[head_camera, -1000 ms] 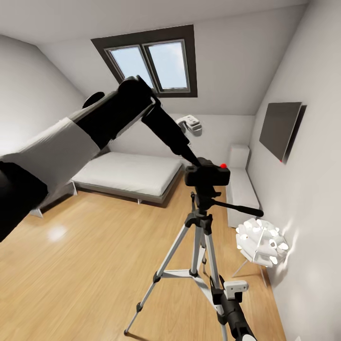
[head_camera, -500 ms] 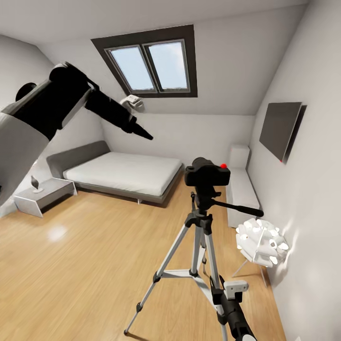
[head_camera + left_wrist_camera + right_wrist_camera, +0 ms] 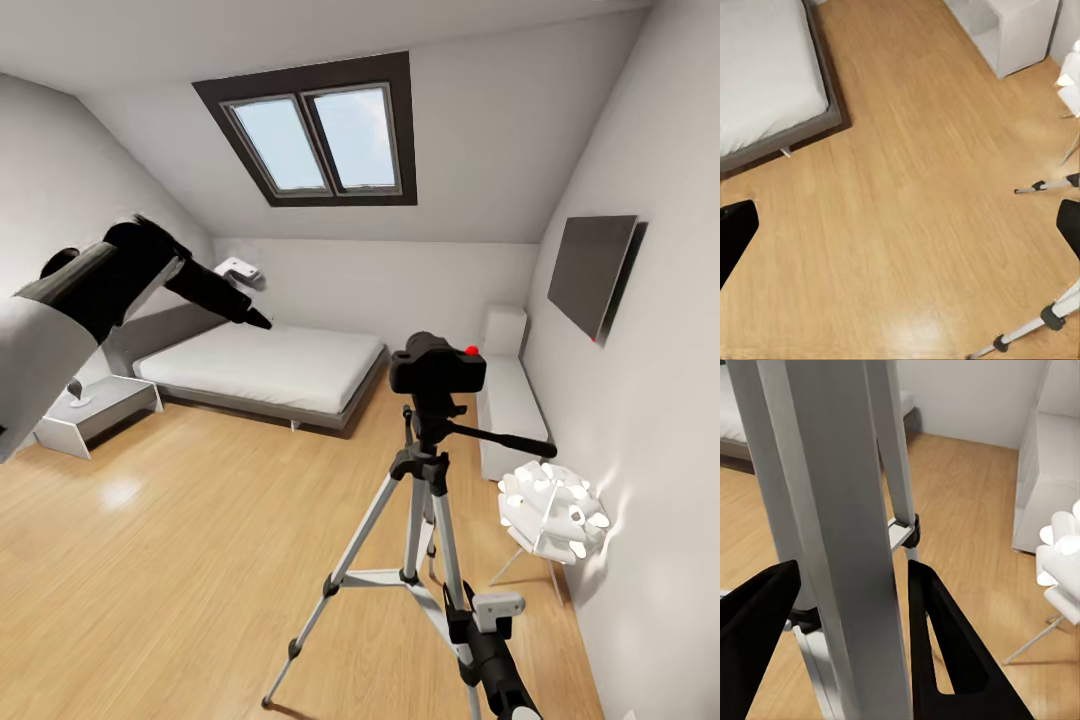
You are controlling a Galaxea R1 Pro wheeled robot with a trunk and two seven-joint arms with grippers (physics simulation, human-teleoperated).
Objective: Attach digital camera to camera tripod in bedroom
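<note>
Atop the camera tripod (image 3: 420,520), the digital camera (image 3: 437,367) is sitting on the black pan head, its red button showing, with the tripod's feet planted on the wood floor (image 3: 180,560) near the right wall of the bedroom. Beside it a white spiky lamp (image 3: 552,512) is standing. The left gripper (image 3: 258,320) is hovering over the bed (image 3: 265,367), well apart from the camera; its fingers are parted. The right gripper (image 3: 851,607) is straddling a silver tripod leg, fingers spread on either side.
</note>
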